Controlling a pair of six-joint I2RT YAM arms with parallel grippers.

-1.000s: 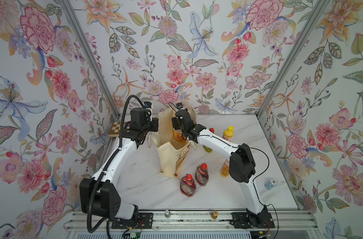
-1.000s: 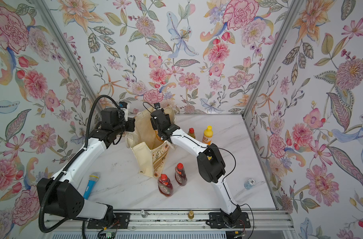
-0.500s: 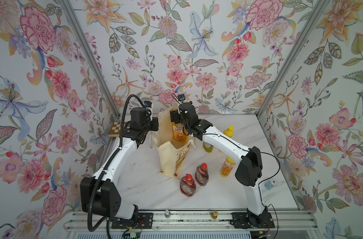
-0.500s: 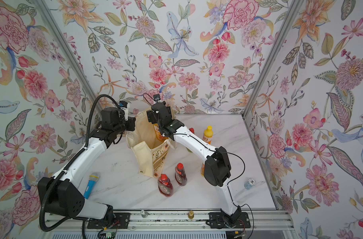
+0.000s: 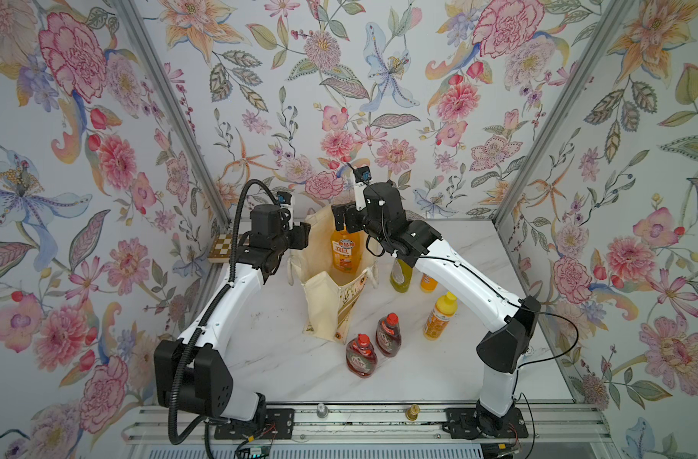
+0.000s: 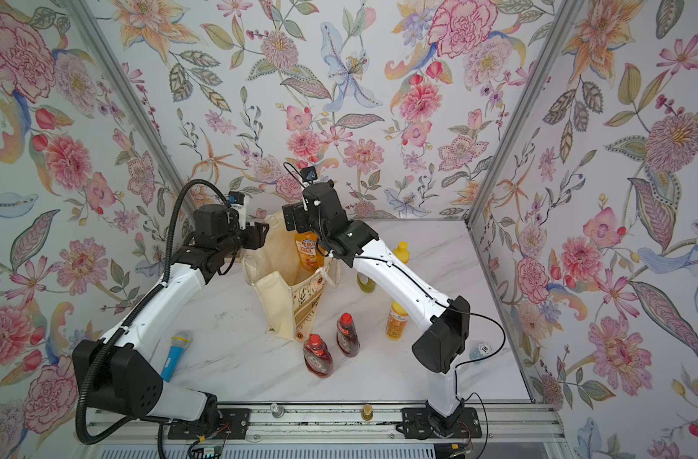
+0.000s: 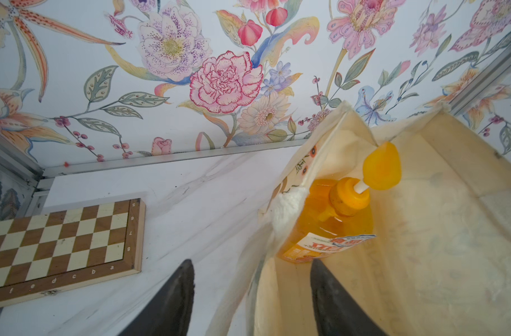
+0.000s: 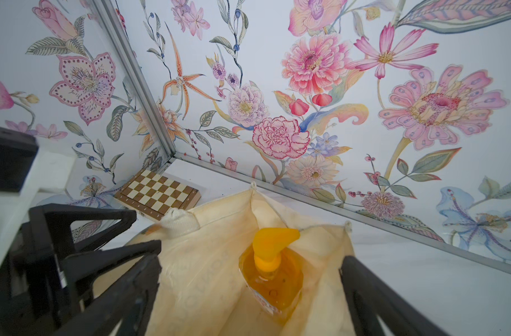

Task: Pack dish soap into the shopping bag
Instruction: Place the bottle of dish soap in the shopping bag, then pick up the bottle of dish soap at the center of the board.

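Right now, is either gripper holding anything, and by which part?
Nothing is held. The right gripper hangs, jaws open, above the orange pump bottle inside the canvas tote; the left gripper has jaws open astride the tote's rim.

Bright, even light; soft shadows; wrist views bend at edges, near jaws blurred.

Chessboard [image 7: 59, 250] in the corner — blue microphone [image 6: 173, 357] apart.

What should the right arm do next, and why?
Probably lift the right gripper clear of the shopping bag and swing toward the dark red bottles in front of it: the fingers are open and the pump bottle sits free inside the bag.
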